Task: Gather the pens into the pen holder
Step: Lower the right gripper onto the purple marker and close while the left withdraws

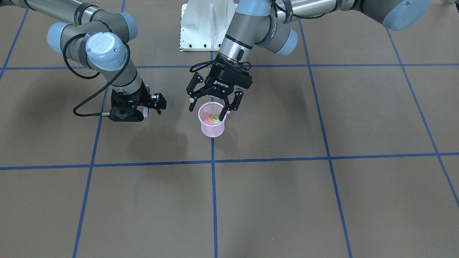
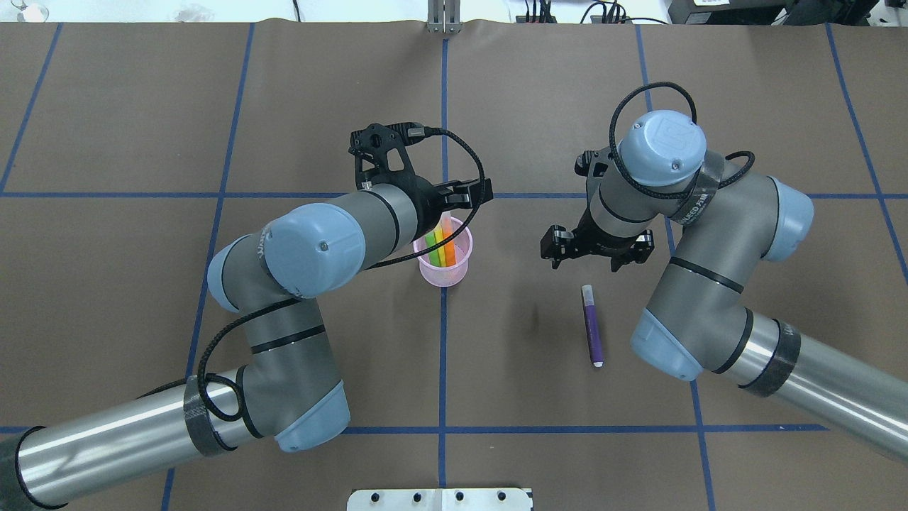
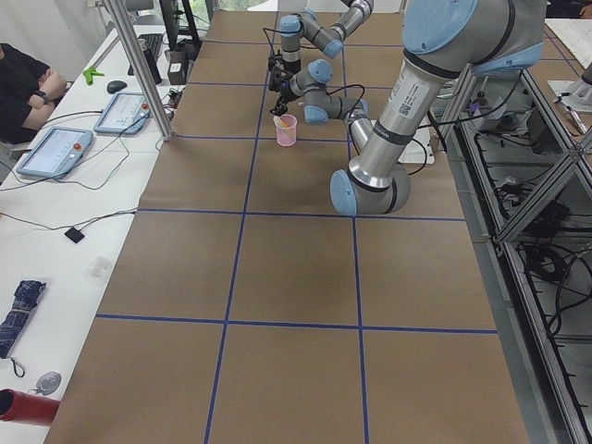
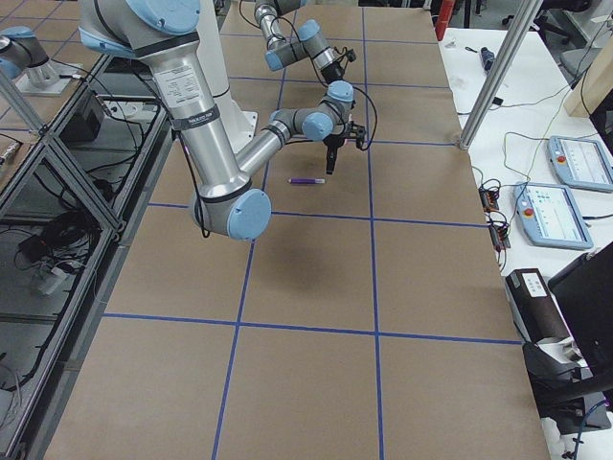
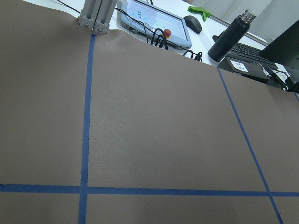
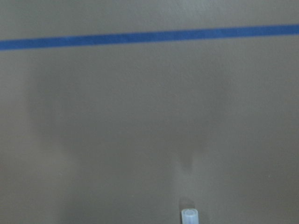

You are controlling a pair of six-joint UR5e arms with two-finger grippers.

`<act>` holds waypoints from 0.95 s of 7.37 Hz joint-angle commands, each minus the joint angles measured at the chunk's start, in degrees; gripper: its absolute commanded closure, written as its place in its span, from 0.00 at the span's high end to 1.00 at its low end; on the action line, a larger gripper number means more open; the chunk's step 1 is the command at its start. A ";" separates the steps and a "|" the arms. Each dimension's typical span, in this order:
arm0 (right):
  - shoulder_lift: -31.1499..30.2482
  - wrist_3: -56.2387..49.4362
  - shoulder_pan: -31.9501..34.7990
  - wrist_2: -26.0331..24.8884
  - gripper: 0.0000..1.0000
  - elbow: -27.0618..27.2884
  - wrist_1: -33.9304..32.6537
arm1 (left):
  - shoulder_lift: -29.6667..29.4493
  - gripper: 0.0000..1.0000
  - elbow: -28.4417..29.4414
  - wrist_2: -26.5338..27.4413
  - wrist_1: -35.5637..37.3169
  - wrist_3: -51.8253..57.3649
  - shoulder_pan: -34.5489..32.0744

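Front-facing view: the left claw (image 1: 208,109) hung released, black fingers spread over the round pink wire-mesh pen holder (image 1: 212,129), which held the orange, green and yellow pens (image 1: 213,119). Overhead view: the right claw (image 2: 594,254) was released near the slim purple pen (image 2: 591,325), which lay flat on the brown counter (image 2: 496,355).

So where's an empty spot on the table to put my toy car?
The squares on the people's side of the blue tape line are all bare. It's crowded in the middle, around the pink pen holder and the purple pen.
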 commanded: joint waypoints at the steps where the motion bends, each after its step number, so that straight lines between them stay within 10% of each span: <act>1: -1.19 0.38 -0.62 0.21 0.99 0.07 0.15 | 0.09 0.99 -0.05 -4.78 0.33 0.97 -3.71; 7: -2.34 0.46 -3.25 -0.05 0.89 -0.46 0.24 | 1.75 0.99 0.39 -14.53 4.99 11.22 -13.37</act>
